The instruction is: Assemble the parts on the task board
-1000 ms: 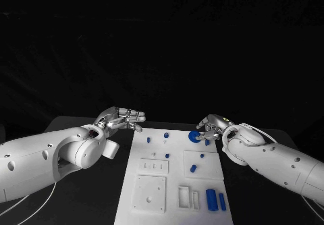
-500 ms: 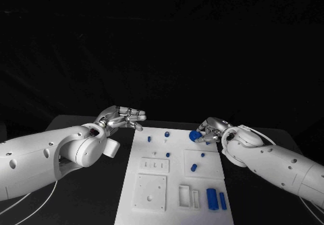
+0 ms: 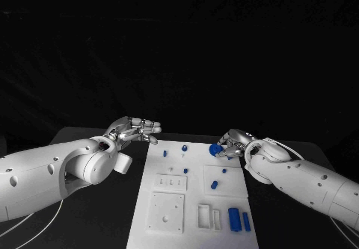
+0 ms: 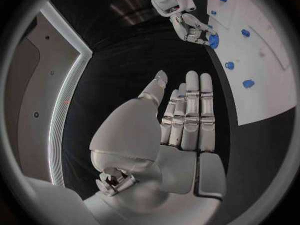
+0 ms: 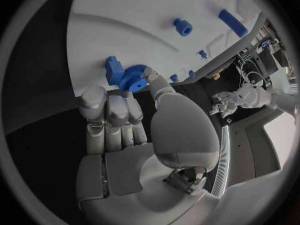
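R hand [image 3: 234,143] fingers grip blue gear [image 5: 132,77] at task board [image 3: 174,228] edge; L hand [image 3: 137,130] fingers spread, empty

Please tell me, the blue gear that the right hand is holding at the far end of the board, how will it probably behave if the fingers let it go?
The blue gear looks stiff, moulded and probably light. It is round with a toothed rim, so if the right hand released it on edge it would likely roll on the smooth task board. The teeth probably help the fingertips keep hold.
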`<state>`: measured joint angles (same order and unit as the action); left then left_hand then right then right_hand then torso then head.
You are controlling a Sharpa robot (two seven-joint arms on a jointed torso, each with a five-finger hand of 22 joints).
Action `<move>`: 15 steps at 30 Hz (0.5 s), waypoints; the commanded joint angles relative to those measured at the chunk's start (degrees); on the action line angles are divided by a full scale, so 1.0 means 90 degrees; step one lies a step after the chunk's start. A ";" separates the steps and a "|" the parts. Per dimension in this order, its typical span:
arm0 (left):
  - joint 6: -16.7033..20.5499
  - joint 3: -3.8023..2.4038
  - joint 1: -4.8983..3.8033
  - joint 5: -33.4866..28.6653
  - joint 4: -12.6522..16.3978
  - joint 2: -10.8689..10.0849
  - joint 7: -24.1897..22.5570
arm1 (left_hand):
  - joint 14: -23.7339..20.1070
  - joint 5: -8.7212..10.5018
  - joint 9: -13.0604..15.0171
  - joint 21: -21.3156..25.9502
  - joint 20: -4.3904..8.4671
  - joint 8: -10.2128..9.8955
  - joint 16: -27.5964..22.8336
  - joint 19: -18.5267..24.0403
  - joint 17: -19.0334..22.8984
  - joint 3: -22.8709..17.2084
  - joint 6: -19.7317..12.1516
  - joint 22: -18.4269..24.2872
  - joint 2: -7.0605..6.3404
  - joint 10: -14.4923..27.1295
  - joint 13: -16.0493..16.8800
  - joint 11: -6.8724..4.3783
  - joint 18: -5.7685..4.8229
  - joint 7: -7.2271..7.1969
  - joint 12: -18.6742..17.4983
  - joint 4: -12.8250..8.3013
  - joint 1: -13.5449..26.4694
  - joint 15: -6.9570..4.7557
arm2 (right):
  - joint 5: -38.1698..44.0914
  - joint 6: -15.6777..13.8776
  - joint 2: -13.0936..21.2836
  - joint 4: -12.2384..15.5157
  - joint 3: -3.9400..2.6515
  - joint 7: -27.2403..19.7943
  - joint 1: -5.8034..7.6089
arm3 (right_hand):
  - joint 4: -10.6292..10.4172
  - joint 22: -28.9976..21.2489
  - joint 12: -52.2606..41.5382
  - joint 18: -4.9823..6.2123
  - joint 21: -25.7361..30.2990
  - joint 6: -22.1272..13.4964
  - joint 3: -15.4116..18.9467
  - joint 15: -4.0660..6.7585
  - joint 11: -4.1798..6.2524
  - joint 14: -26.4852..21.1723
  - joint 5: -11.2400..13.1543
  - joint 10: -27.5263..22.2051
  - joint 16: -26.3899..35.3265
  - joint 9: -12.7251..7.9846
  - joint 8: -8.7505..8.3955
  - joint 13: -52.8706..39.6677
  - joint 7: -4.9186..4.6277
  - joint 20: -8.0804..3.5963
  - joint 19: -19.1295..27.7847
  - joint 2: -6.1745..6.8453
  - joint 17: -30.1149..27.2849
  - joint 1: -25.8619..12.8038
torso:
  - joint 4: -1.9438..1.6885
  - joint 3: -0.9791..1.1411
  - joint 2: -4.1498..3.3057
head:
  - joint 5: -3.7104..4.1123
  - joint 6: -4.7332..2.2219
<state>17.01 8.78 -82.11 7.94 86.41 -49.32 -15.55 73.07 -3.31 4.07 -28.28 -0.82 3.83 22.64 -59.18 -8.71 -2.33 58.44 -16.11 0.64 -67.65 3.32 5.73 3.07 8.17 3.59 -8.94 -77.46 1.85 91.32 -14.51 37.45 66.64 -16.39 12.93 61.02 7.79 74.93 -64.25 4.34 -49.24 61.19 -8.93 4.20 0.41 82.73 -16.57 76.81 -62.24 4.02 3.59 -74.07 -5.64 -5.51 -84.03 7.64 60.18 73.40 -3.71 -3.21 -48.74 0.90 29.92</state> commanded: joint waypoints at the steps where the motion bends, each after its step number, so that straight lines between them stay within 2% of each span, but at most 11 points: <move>1: -0.0092 -0.0005 -0.0008 0.0008 0.0009 0.0004 -0.0054 | 0.0054 -0.0016 -0.0004 -0.0006 0.0005 -0.0024 -0.0012 -0.0029 0.0005 0.0016 -0.0026 0.0005 -0.0009 0.0058 0.0011 0.0002 0.0061 0.0001 -0.0017 -0.0015 0.0032 -0.0003 | -0.0010 0.0041 -0.0010 -0.0002 0.0003 -0.0012 -0.0012 | -0.0001 0.0660 -0.0033 0.0039 -0.0023 0.0043 -0.0044 0.0006 -0.0011 0.0049 0.0022 0.0041 -0.0013 -0.0006 0.0004 -0.0009 -0.0005 0.0013 -0.0168 -0.0036 0.0006 -0.0050 | 0.0000 -0.0003 -0.0003 | -0.0003 0.0008; 6: -0.0097 -0.0005 -0.0008 0.0008 0.0009 0.0000 -0.0044 | 0.0054 -0.0016 -0.0004 -0.0006 0.0005 -0.0024 -0.0012 -0.0029 0.0005 0.0016 -0.0026 0.0005 -0.0009 0.0058 0.0011 0.0002 0.0061 0.0001 -0.0017 -0.0015 0.0032 -0.0003 | -0.0037 0.0119 -0.0013 0.0000 0.0003 -0.0010 -0.0012 | -0.0049 0.0663 -0.0036 0.0014 -0.0052 0.0250 -0.0143 0.0033 0.0027 0.0051 0.0053 0.0057 -0.0010 -0.0006 0.0000 -0.0032 0.0054 -0.0012 -0.0163 -0.0064 0.0009 -0.0122 | -0.0006 -0.0005 0.0000 | 0.0004 0.0026; 9: -0.0099 -0.0005 -0.0008 0.0008 0.0008 -0.0003 -0.0036 | 0.0054 -0.0016 -0.0004 -0.0006 0.0005 -0.0024 -0.0012 -0.0029 0.0005 0.0016 -0.0026 0.0005 -0.0009 0.0058 0.0011 0.0002 0.0061 0.0001 -0.0017 -0.0015 0.0032 -0.0003 | -0.0073 0.0175 -0.0013 0.0000 0.0003 -0.0013 -0.0012 | -0.0097 0.0661 -0.0051 -0.0005 -0.0060 0.0367 -0.0332 0.0048 0.0047 0.0055 0.0034 0.0076 -0.0018 -0.0013 -0.0002 -0.0057 0.0078 -0.0032 -0.0160 -0.0091 0.0021 -0.0203 | -0.0006 -0.0004 -0.0002 | 0.0004 0.0020; 15: -0.0102 -0.0005 -0.0008 0.0008 0.0008 -0.0007 -0.0024 | 0.0054 -0.0016 -0.0004 -0.0006 0.0005 -0.0024 -0.0012 -0.0029 0.0005 0.0016 -0.0026 0.0005 -0.0009 0.0058 0.0011 0.0002 0.0061 0.0001 -0.0017 -0.0015 0.0032 -0.0003 | -0.0104 0.0262 -0.0015 -0.0005 0.0003 -0.0010 -0.0011 | -0.0158 0.0665 -0.0052 -0.0016 -0.0080 0.0406 -0.0403 0.0055 0.0046 0.0056 -0.0015 0.0087 -0.0022 -0.0010 0.0000 -0.0069 0.0099 -0.0038 -0.0160 -0.0094 0.0028 -0.0277 | -0.0002 -0.0001 -0.0001 | 0.0003 0.0020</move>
<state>16.97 8.78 -82.11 7.94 86.41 -49.39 -15.45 73.07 -3.31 4.07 -28.28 -0.82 3.83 22.64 -59.18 -8.71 -2.33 58.44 -16.12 0.64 -67.65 3.32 5.73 3.07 8.17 3.59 -8.94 -77.46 1.85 90.66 -14.08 37.37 66.64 -16.44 12.94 61.08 6.46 74.92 -64.52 4.33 -49.69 64.63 -12.31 4.50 0.81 83.23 -16.54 77.22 -62.24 3.88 3.25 -74.59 -4.98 -5.51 -84.03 6.79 60.40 71.29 -3.75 -3.25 -48.74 0.94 30.11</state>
